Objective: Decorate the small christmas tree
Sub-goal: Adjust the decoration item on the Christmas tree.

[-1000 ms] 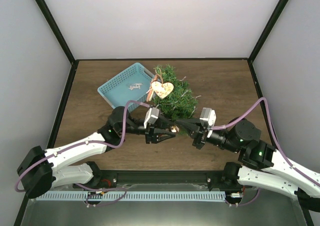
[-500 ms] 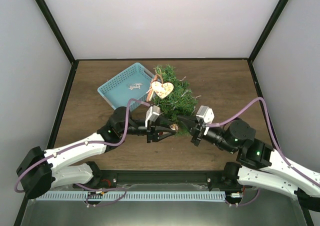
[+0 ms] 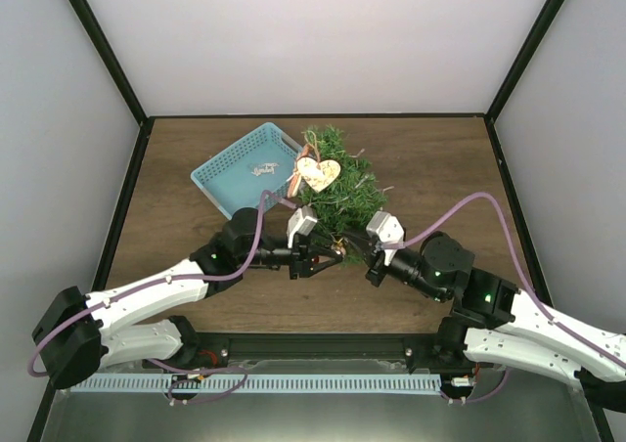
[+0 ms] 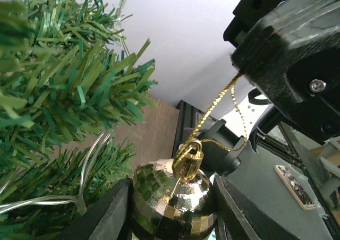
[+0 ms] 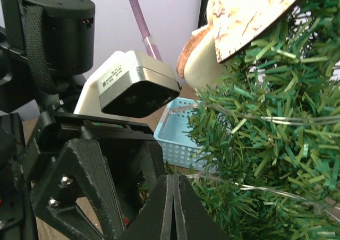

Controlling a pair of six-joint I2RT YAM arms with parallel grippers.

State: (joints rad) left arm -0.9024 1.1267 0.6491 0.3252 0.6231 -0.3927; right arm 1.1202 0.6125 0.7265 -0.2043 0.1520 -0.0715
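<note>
The small christmas tree stands mid-table with a wooden heart hanging on it. Its needles and a clear light wire fill the left of the left wrist view and the right of the right wrist view. My left gripper is shut on a gold mirrored bauble at the tree's near side. The bauble's gold string runs up into the tips of my right gripper, which is shut and sits just right of the left one.
A light-blue basket with a small silver piece inside sits left of the tree and shows behind the needles. Dark frame posts and pale walls bound the wooden table.
Both grippers have moved closer to the tree's near side, the right one shifting left toward the left one. The left jaws have narrowed on the bauble.
</note>
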